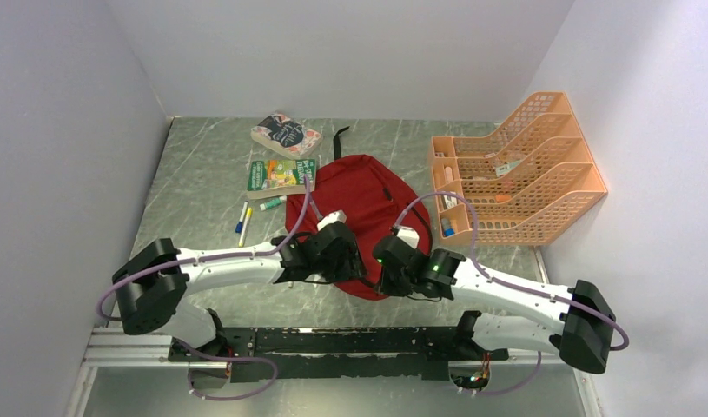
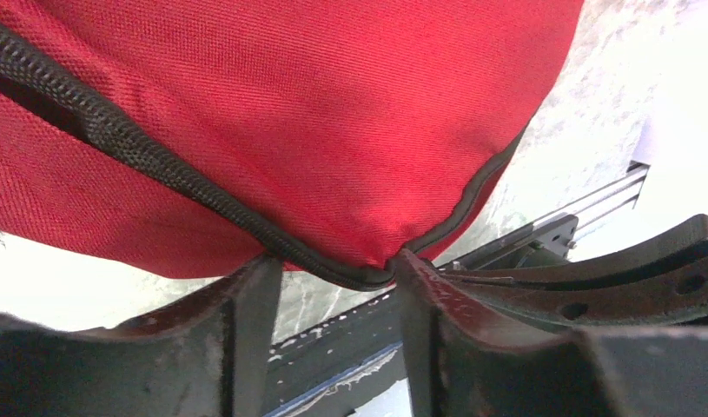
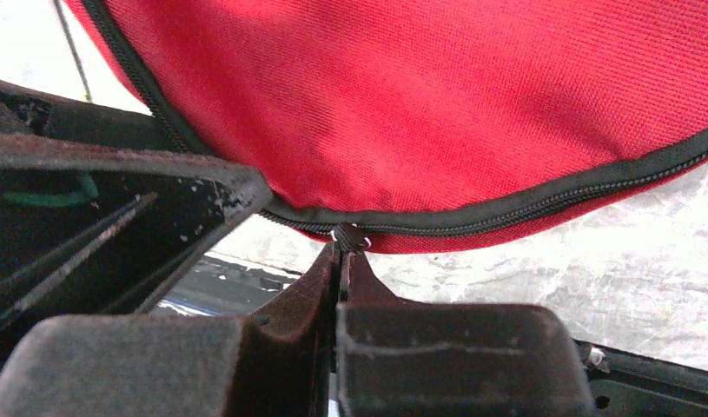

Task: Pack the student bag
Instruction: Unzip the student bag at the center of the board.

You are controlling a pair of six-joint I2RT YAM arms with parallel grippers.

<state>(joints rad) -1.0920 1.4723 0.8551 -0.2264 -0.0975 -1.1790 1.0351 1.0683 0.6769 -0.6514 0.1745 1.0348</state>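
Note:
The student bag (image 1: 354,200), dark red with black piping, lies flat in the middle of the table, and both grippers are at its near edge. My left gripper (image 2: 333,268) is open, its fingertips (image 2: 256,274) standing on either side of the bag's (image 2: 315,113) piped rim, which dips between them. My right gripper (image 3: 341,254) is shut on the black zipper pull (image 3: 351,235), which hangs from the closed zipper (image 3: 541,201) along the bag's (image 3: 437,104) edge. From above, the left gripper (image 1: 337,259) and right gripper (image 1: 392,271) sit close together.
An orange mesh file organizer (image 1: 515,169) holding small items stands at the right wall. Two books (image 1: 285,133) (image 1: 281,175) lie beyond the bag at the left, with markers (image 1: 243,221) beside them. The black mounting rail (image 1: 333,343) runs along the near edge.

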